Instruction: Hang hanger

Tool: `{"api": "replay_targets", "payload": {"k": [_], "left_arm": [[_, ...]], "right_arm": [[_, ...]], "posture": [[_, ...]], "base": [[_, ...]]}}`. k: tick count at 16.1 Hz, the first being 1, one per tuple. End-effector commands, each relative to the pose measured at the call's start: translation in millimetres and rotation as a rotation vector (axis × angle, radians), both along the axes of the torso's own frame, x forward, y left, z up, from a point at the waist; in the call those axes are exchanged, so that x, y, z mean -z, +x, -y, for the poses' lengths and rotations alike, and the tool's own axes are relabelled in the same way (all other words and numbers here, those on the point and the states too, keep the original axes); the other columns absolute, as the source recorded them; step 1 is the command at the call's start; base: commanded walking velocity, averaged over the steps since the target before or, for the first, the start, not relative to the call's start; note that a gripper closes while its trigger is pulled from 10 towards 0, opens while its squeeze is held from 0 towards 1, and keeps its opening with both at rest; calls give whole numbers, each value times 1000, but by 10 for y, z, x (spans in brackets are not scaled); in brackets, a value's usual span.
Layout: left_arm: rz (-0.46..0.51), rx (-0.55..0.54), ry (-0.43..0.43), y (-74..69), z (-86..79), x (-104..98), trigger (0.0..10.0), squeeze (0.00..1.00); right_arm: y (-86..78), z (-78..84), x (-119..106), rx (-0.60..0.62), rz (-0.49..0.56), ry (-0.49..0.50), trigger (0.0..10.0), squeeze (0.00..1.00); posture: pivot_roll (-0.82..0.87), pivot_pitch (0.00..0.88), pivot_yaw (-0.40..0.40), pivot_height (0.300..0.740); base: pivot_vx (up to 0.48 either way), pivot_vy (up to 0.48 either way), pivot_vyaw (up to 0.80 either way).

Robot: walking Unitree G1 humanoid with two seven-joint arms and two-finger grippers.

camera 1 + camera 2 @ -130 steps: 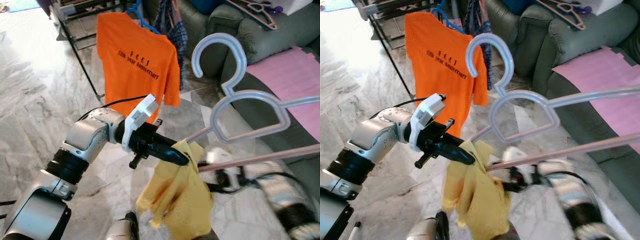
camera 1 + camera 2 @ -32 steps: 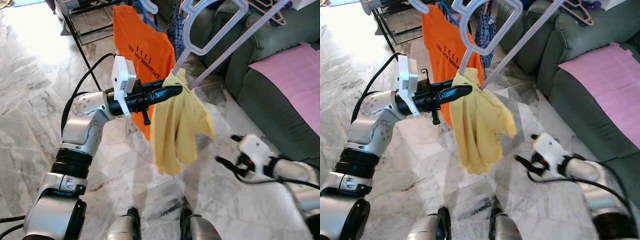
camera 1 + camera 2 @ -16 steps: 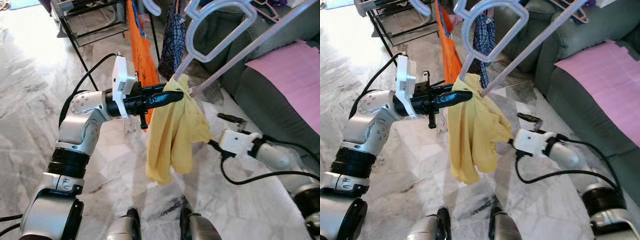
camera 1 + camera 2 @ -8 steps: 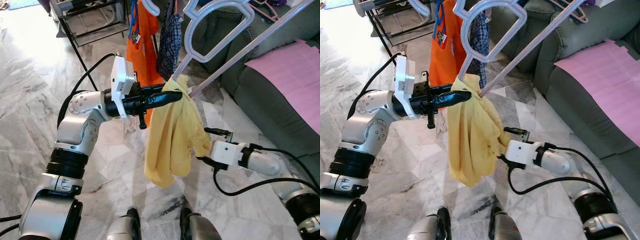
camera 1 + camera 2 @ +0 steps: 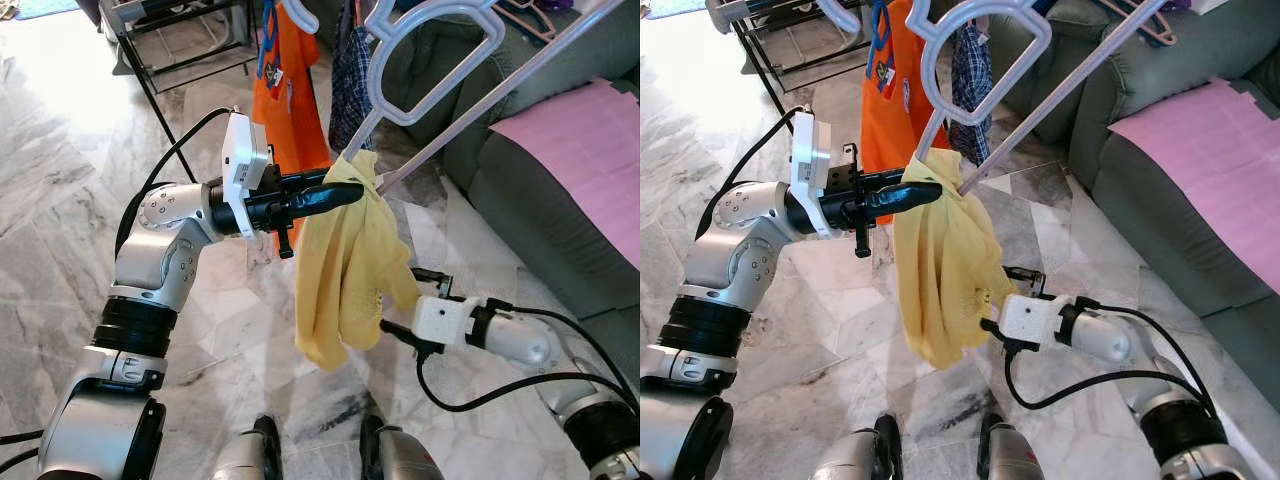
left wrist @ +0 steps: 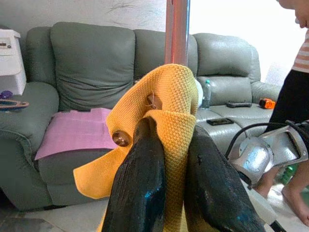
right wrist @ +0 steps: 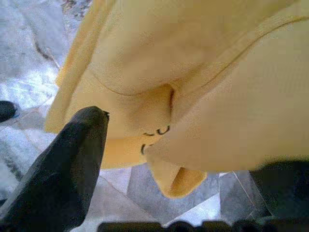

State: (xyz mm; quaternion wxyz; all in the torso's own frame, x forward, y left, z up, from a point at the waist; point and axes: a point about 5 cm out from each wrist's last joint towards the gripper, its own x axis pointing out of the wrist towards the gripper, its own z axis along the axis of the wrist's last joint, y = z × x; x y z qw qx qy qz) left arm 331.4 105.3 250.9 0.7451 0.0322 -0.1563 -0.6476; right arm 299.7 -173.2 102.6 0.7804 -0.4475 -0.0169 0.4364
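Count: two grippers, left gripper [image 5: 352,189] and right gripper [image 5: 992,302]; one yellow garment [image 5: 345,265]; one pale hanger [image 5: 440,60]; one orange T-shirt [image 5: 290,90]; one grey sofa [image 5: 560,180].

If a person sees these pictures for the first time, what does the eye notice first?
The yellow garment hangs mid-frame from a pale hanger, pinched at its top by the left gripper. The right gripper, open, reaches its lower edge; an orange T-shirt hangs behind.

Marble floor [image 5: 60,260]; sofa [image 5: 560,210] bearing pink cloth [image 5: 585,150].
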Motion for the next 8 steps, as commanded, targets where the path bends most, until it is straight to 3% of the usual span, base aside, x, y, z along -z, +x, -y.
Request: {"api": "replay_targets", "payload": {"k": [1,4,5,8], "left_arm": [[35,2,-23,-16,-24,-89,10000,0],[34,-4,-22,-13,-29,-85,10000,0],[37,-2,-25,-21,-26,-99,10000,0],[40,10,-30,-39,-16,-121,10000,0]], "right_arm": [[-62,-53,102,-14,-28,-5,10000,0],[-96,-158,152,-34,-34,-6,10000,0],[-117,-173,234,-19,-58,-6,0,0],[-111,-110,412,58,-51,-44,0,0]], "posture": [[-102,275,46,740],[-102,275,46,740],[-98,275,43,740],[-97,275,44,740]], "base": [[0,0,0],[0,0,0],[0,0,0],[0,0,0]]}}
